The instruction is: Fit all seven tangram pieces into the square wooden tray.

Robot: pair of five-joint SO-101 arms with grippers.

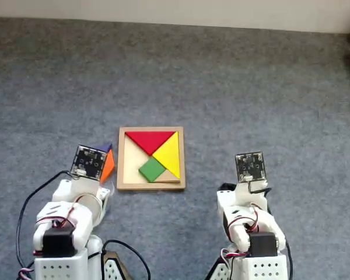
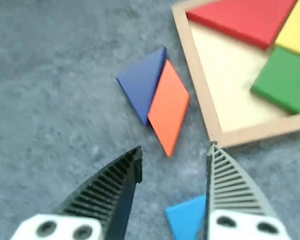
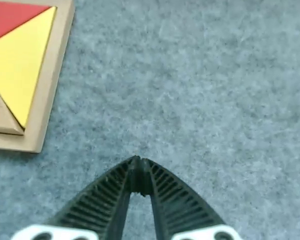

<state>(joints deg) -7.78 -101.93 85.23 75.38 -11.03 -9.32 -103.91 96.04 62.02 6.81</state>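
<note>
High view: square wooden tray (image 1: 151,186) mid-worktop (image 1: 251,87). It holds a red triangle (image 1: 148,140), yellow triangle (image 1: 169,154), green square (image 1: 152,169) and tan triangle (image 1: 170,177); its left part is bare. Orange parallelogram (image 1: 107,165) lies just beside the left rim, at the left arm. Right arm well apart on the other side.

Left wrist view: left pincer (image 2: 175,150) released, empty. The parallelogram lies just ahead of the tips, long axis pointing away, near parallel to the rim, one edge touching a dark blue triangle (image 2: 142,89). Light blue triangle (image 2: 187,217) under the pincer.

Right wrist view: right pincer (image 3: 139,167) clenched on nothing, over bare worktop.

Loose pieces look like the left arm's job.
</note>
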